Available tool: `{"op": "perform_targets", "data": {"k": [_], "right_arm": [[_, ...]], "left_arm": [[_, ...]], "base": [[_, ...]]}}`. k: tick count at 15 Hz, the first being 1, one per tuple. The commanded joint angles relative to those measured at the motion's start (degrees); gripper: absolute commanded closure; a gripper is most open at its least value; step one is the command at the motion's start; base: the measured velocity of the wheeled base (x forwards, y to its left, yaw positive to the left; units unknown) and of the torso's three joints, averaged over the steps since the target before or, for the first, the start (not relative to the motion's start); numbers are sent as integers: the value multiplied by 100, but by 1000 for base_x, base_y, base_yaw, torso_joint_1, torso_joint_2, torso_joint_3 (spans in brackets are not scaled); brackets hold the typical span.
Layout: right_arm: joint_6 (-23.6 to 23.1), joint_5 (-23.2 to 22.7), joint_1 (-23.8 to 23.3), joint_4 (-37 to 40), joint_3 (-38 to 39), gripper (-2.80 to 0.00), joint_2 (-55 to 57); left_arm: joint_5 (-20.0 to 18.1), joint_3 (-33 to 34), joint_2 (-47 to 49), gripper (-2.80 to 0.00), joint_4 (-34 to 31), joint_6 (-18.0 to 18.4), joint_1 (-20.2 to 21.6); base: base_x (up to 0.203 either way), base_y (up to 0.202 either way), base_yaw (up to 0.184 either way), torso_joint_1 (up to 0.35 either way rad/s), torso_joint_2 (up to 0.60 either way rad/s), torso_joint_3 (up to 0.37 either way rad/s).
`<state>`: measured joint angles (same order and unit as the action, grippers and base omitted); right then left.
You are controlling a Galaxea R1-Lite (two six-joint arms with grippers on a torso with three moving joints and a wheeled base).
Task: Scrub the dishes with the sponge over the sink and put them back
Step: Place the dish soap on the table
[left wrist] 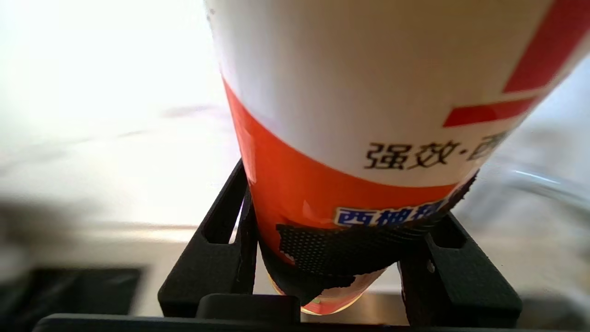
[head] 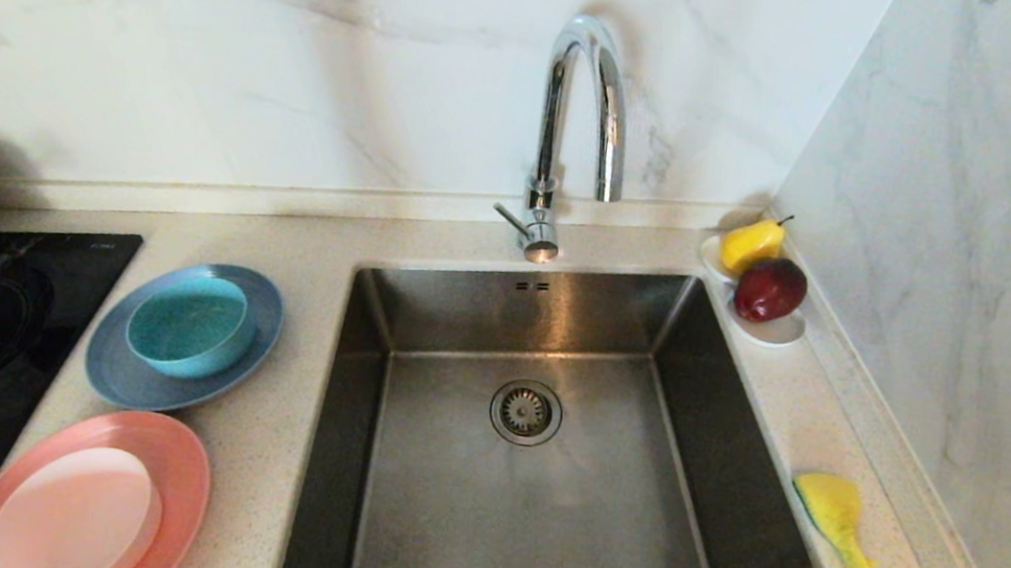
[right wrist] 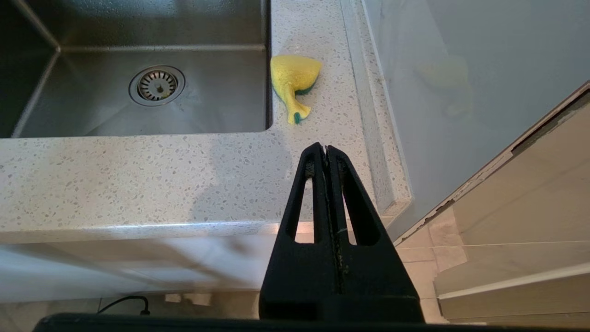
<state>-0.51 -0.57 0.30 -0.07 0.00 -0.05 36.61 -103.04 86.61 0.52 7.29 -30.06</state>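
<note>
We hold a detergent bottle (left wrist: 350, 138) clamped in our left gripper (left wrist: 341, 276); our right gripper (right wrist: 326, 150) hangs pressed together, parked before the counter. The sponge (head: 832, 515) lies beside the sink (head: 539, 481); all dishes wait unscrubbed: teal bowl (head: 190, 324) on grey-blue plate (head: 118, 376), pale bowl (head: 77, 516) on salmon-pink plate (head: 189, 467).

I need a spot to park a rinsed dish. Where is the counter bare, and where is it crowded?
Bare: the counter strip between the grey-blue plate and the sink, and the front ledge by the sponge. Crowded: the left side, with stacked plates and bowls, and the back right corner with the fruit saucer.
</note>
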Motion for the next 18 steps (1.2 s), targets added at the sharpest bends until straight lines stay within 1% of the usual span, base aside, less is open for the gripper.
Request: {"op": "perform_targets", "data": {"k": [1,2,4,6,7,10,11,12,15,18], "right_arm": [[-2,-4,5,-1,0,0,-4],[-2,-4,5,-1,0,0,-4],[-2,-4,5,-1,0,0,-4],[-2,-4,5,-1,0,0,-4],[-2,-4,5,-1,0,0,-4],[-2,-4,5,-1,0,0,-4],[-2,-4,5,-1,0,0,-4],[-2,-4,5,-1,0,0,-4],[-2,-4,5,-1,0,0,-4],[-2,-4,5,-1,0,0,-4]], "left_arm": [[-201,419,-257,0,-55,-436,1056],[-297,801,-260,0,-77,-715,1476],[-407,1549,-134,0,-52,-1200,2038],[-433,1840,211,0,-38,-1655,2407],[-390,1930,392,0,-37,-1849,2494],[68,2129,1017,0,-19,-2262,2539],[153,2158,1276,0,65,-2417,2540],[195,2171,1515,0,233,-2494,2537],[326,2209,2156,0,920,-2533,2441],[667,2184,2626,0,1463,-2504,2149]], "base": [[0,0,0,0,0,0],[0,0,0,0,0,0],[0,0,0,0,0,0],[0,0,0,0,0,0],[0,0,0,0,0,0],[0,0,0,0,0,0],[0,0,0,0,0,0],[0,0,0,0,0,0],[0,0,0,0,0,0],[0,0,0,0,0,0]]}}
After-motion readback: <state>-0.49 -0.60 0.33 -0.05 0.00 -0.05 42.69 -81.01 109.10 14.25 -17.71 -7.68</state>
